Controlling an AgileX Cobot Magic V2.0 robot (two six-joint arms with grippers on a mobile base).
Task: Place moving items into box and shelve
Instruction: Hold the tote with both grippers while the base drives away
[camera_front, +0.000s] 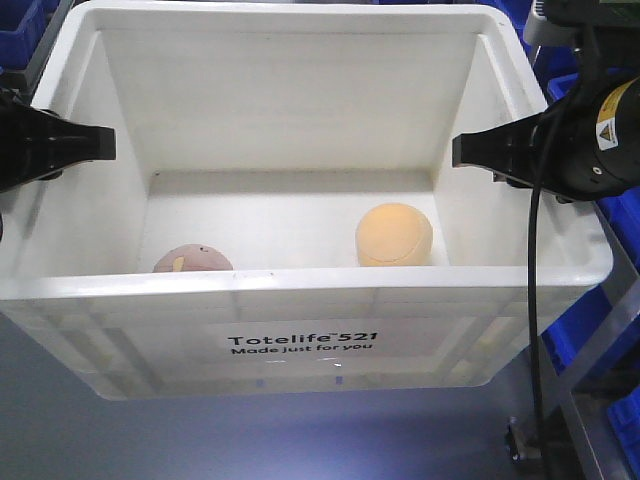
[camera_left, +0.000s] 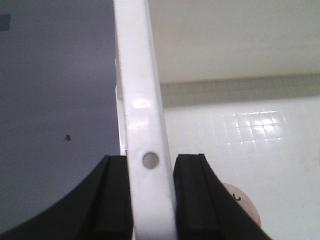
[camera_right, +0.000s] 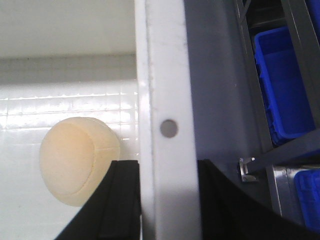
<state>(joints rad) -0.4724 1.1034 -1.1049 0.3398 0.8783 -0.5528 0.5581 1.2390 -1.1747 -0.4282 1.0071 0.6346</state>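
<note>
Both moving items are already seen inside the box (camera_front: 300, 288): the yellow-orange fruit (camera_front: 394, 235) lies on the floor of it toward the right wall, and the pinkish-brown fruit (camera_front: 192, 260) lies near the front left, partly hidden by the front rim. The left pincer (camera_left: 151, 165) is clamped on the left rim, one finger on each side of the wall. The right pincer (camera_right: 167, 167) is clamped the same way on the right rim. Loading is judged finished, and the step in hand is taken to be carrying the box to the shelf. Whether the box is clear of the grey surface (camera_front: 300, 440) cannot be told.

For a good carry, both arms should be moved together at one height, so that the box is kept level and the rim is not twisted in either grip. Slow, even motion is advised, since the round fruits can be set rolling. On the right, the blue bins (camera_right: 280, 85) stand near and should be given room.
</note>
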